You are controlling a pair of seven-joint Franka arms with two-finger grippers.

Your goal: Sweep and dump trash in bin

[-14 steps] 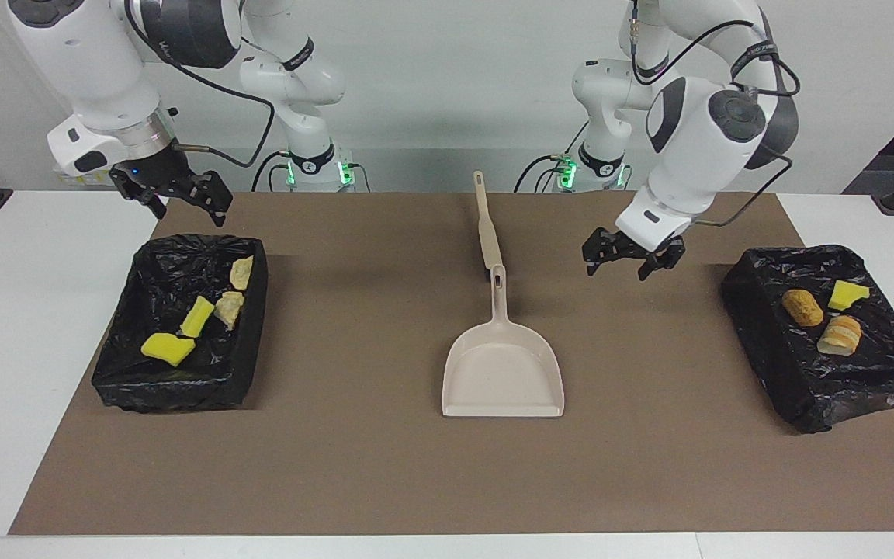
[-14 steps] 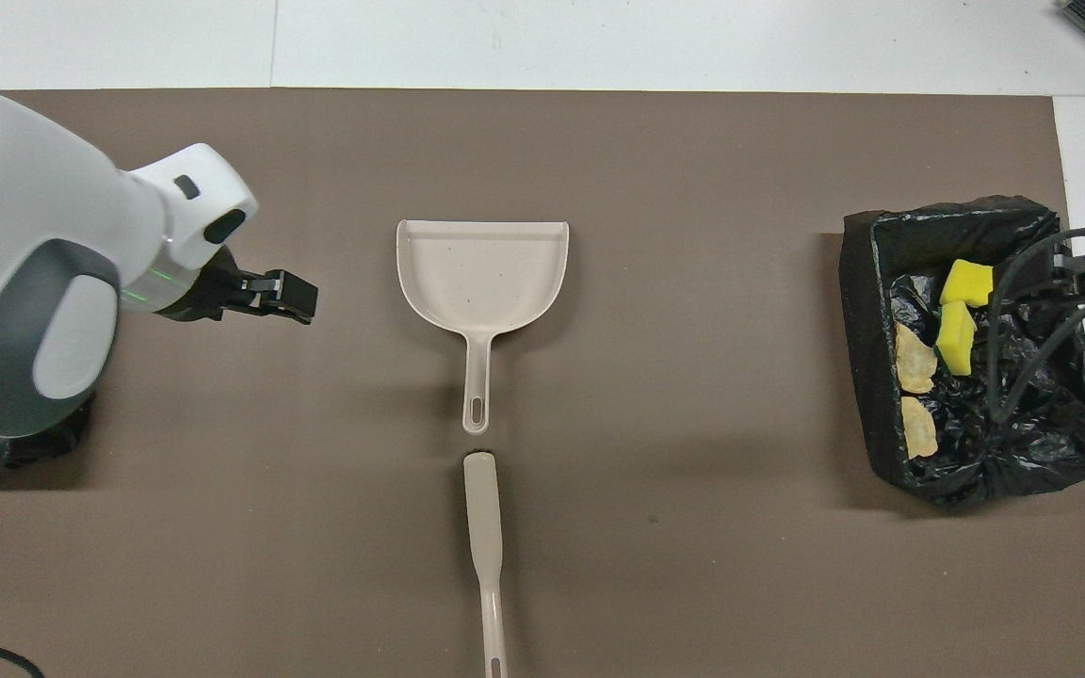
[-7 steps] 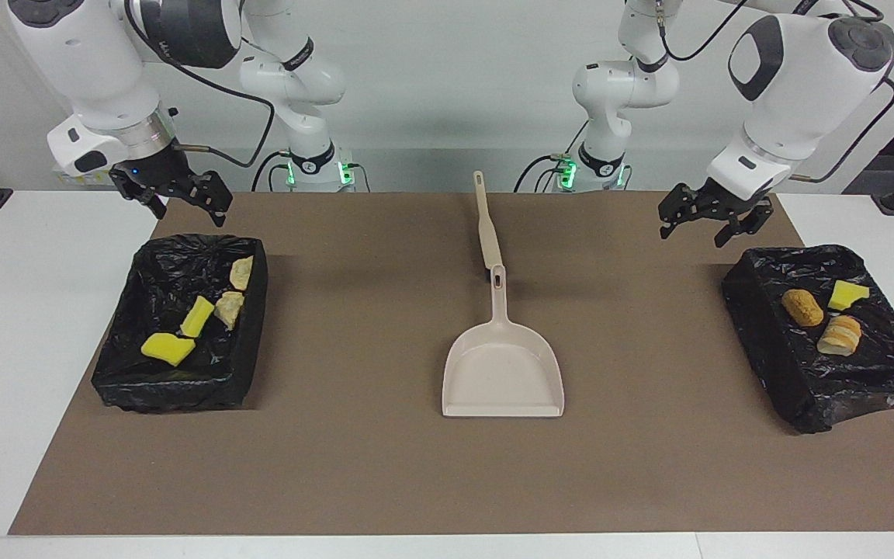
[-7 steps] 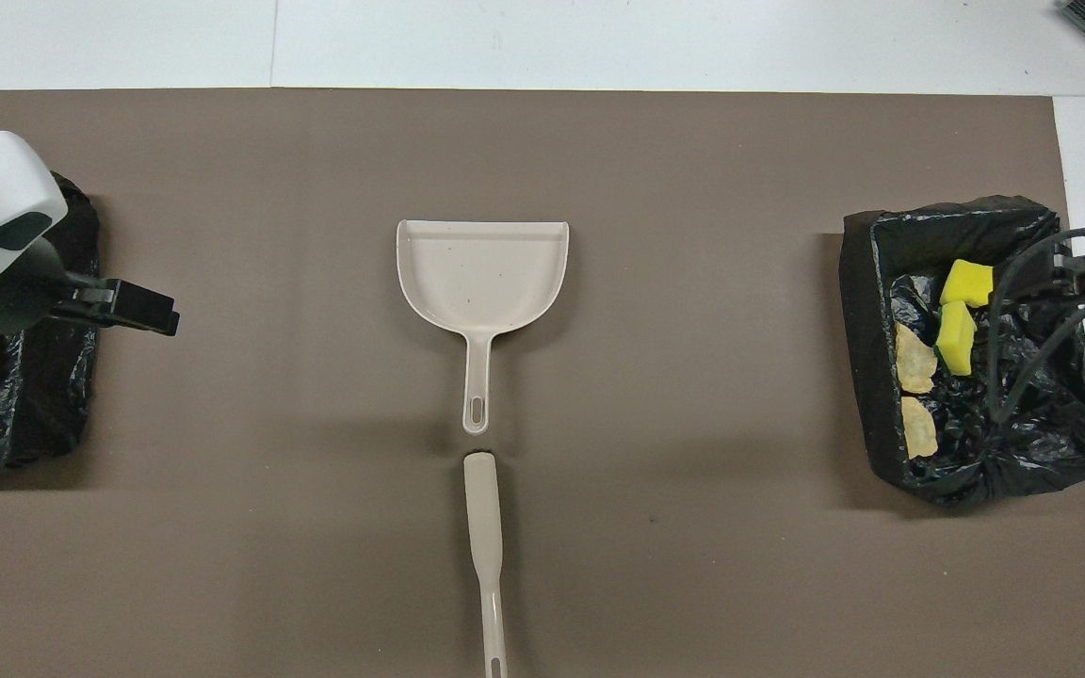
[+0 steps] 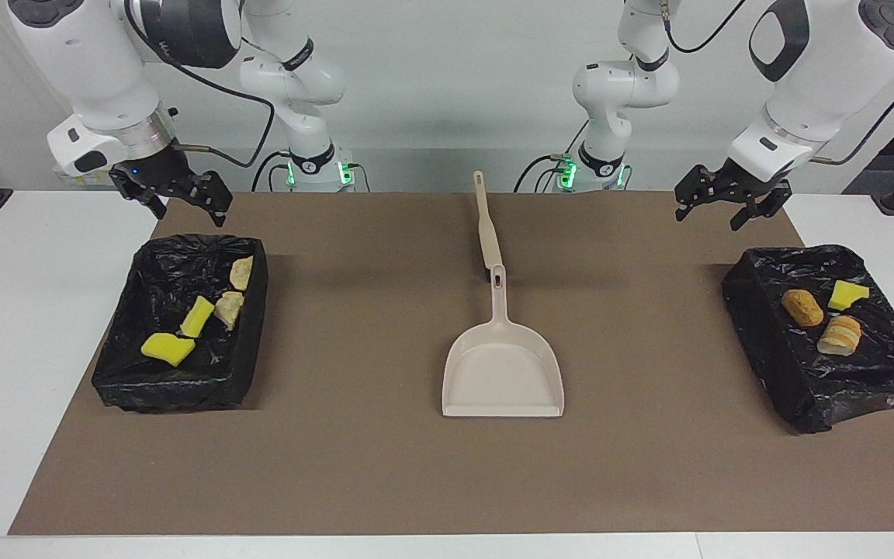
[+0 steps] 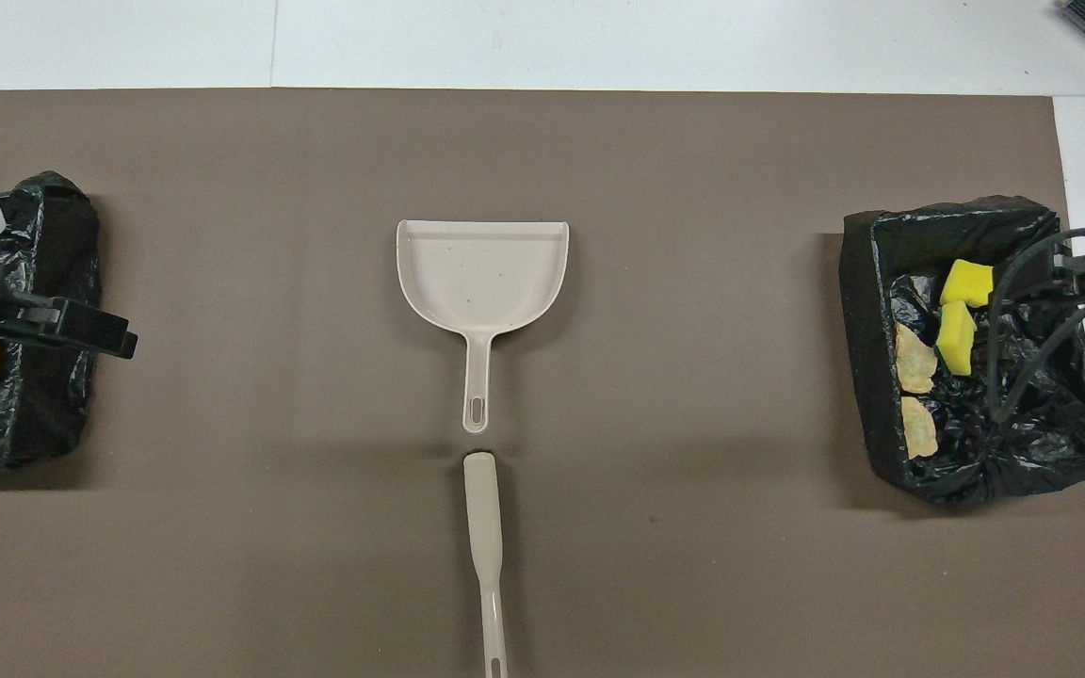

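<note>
Trash sits in two black bins at the table ends. Both grippers, left and right, hang up high with fingers spread, holding nothing. Dustpan lies flat between the bins.

Trash in bins — dustpan btwn.

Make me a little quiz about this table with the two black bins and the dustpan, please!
1. How many trash pieces lie in the bin at the right arm's end of the table?
2. True or false: the dustpan has trash in it.
3. Which is nearer to the robots: A the dustpan, B the brush?

Key: 1. Four: two yellow sponge chunks and two bread bits. 2. False. 3. B.
</note>
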